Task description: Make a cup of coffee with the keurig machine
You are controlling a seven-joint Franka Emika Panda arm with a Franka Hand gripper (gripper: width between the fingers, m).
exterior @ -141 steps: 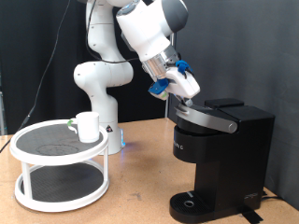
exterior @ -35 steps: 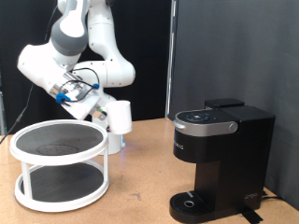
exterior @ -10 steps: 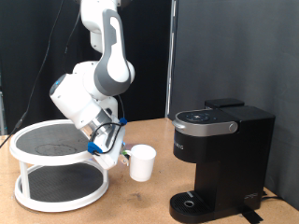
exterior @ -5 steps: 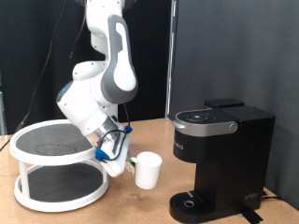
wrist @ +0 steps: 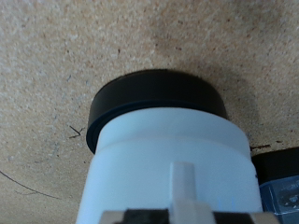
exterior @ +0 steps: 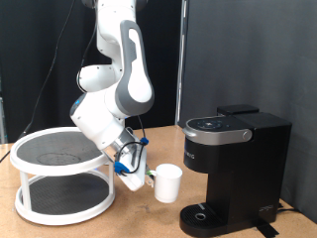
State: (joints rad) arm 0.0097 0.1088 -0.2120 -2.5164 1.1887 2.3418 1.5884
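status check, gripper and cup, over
Gripper shut on cup, low beside keurig machine. Lid down. Nothing between cup and drip base.

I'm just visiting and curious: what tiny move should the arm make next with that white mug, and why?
Probably carry the cup a little further toward the keurig machine. The pincer holds it by the handle side, just short of the round drip base.

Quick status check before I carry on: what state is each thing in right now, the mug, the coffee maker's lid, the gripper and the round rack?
Mug: upright, held by its handle, above the table beside the coffee maker's round base.
Coffee maker: lid down; nothing on the base.
Gripper: shut on the mug's handle.
Round rack: standing at the exterior view's left; nothing visible on its top shelf.
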